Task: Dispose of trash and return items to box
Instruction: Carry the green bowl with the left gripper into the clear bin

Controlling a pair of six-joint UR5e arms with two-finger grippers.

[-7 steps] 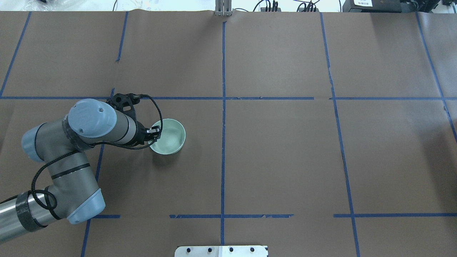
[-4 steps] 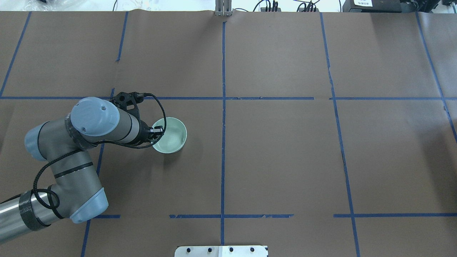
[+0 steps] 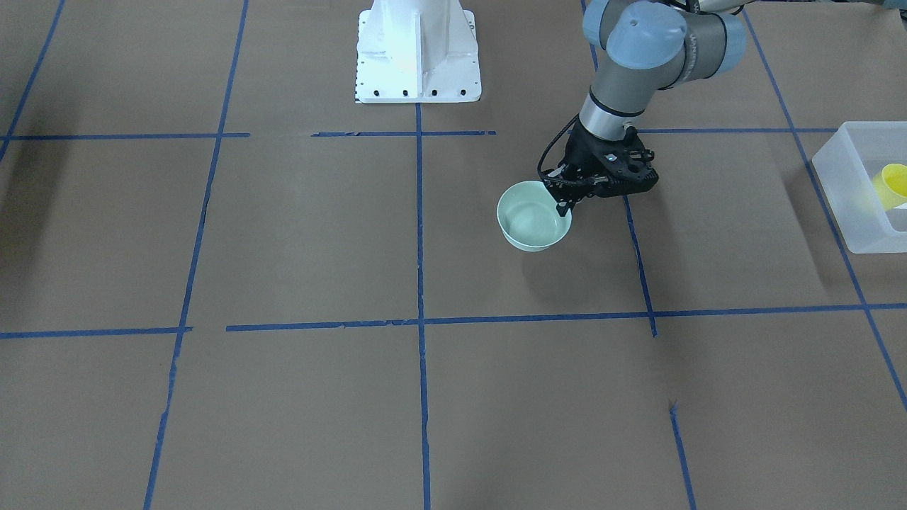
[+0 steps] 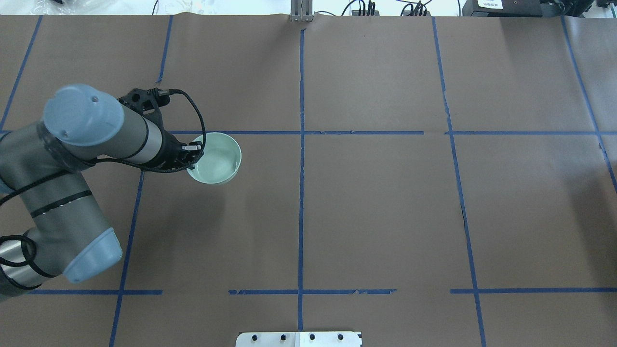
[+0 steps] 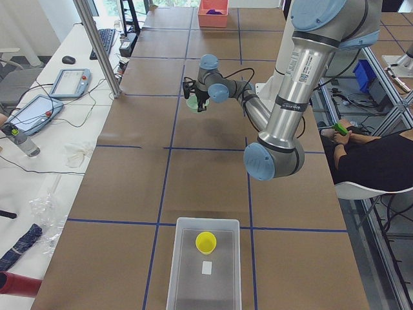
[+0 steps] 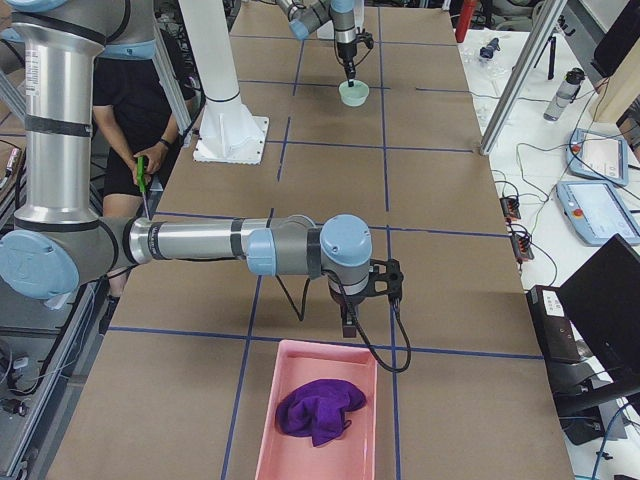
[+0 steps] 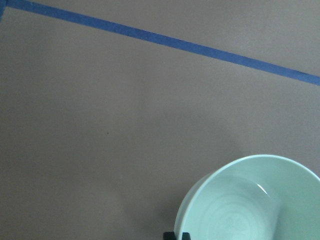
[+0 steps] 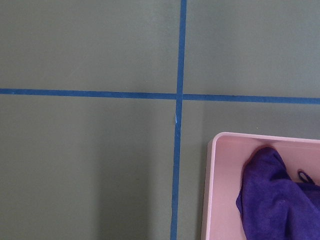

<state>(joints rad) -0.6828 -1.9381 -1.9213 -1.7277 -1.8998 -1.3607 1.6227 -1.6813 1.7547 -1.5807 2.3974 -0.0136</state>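
My left gripper [image 4: 193, 155] is shut on the near rim of the pale green bowl [image 4: 215, 159] and holds it a little above the brown table. The bowl looks empty. The front view shows the same grip [image 3: 565, 203] on the bowl [image 3: 531, 227], and the bowl fills the lower right of the left wrist view [image 7: 250, 200]. The yellow cup [image 3: 894, 184] lies in the frosted white box [image 3: 843, 177] at the table's end on my left; the exterior left view also shows the cup [image 5: 206, 242]. My right gripper [image 6: 347, 328] hangs over the table beside a pink tray; I cannot tell if it is open or shut.
The pink tray [image 6: 270, 430] holds a purple cloth [image 6: 318, 408] at the table's end on my right; both show in the right wrist view [image 8: 220, 190]. The white robot base [image 3: 417, 49] stands at the near edge. Blue tape lines cross the table.
My left arm has raised the bowl off the table. The gripper has closed on the rim.
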